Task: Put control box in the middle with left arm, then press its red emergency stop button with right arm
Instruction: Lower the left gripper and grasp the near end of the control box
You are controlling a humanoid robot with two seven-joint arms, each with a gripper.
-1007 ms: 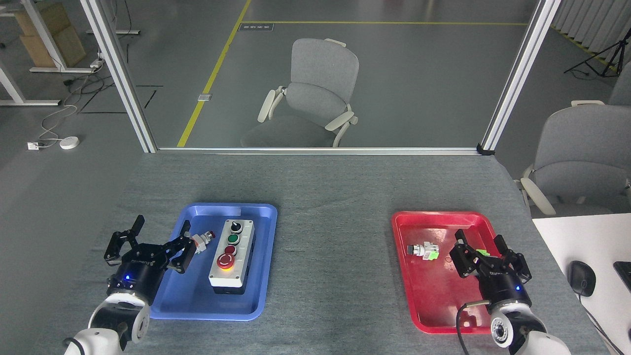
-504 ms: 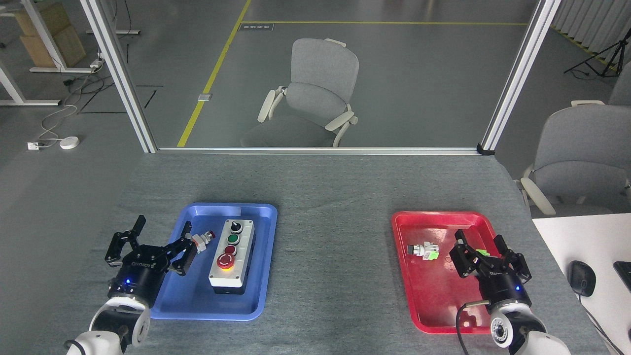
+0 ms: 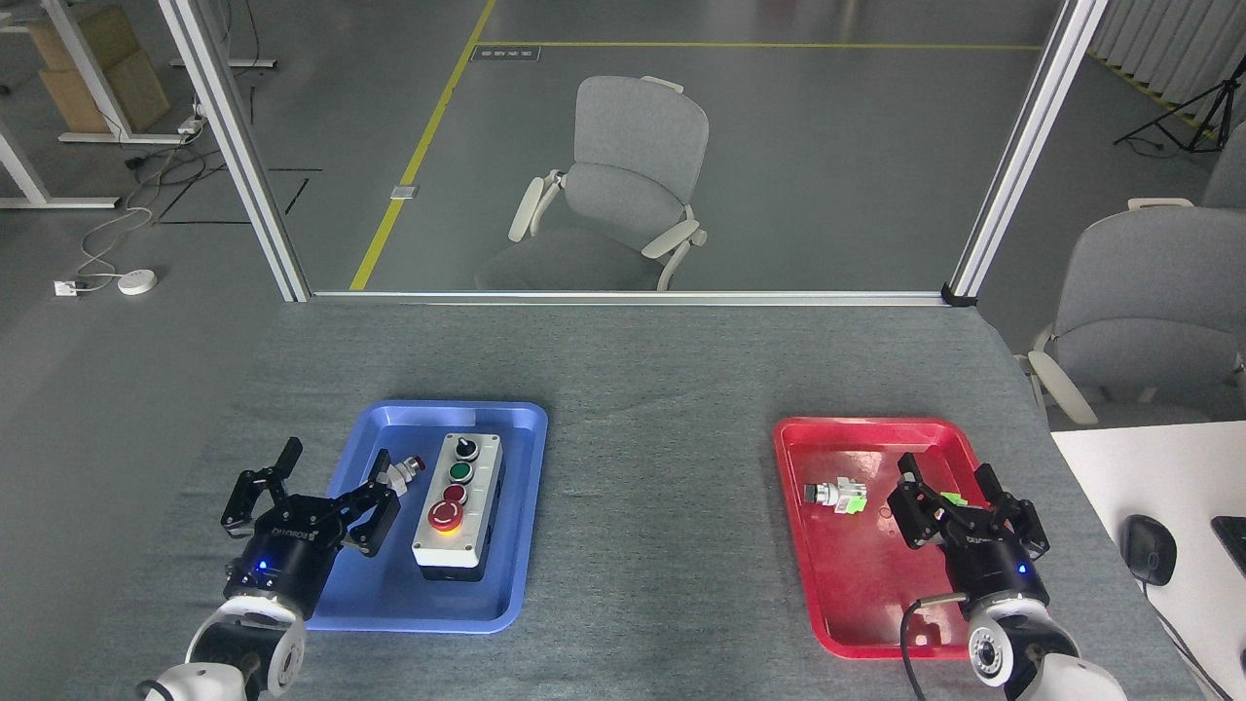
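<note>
The control box (image 3: 458, 511), light grey on a black base, lies lengthwise in the blue tray (image 3: 380, 594). Its red emergency stop button (image 3: 446, 516) with a yellow ring sits near the box's near end. My left gripper (image 3: 336, 462) is open over the tray's left edge, left of the box and apart from it. My right gripper (image 3: 949, 477) is open above the red tray (image 3: 847, 604), holding nothing. The middle (image 3: 652, 526) is bare grey cloth between the trays.
A small loose red-tipped switch part (image 3: 404, 472) lies in the blue tray just beside my left gripper's right finger. A small green-and-white part (image 3: 835, 495) lies in the red tray. A white side table with a mouse (image 3: 1149, 550) stands at the right.
My left gripper has shifted a little to the right, toward the control box. The right arm and the box have not moved.
</note>
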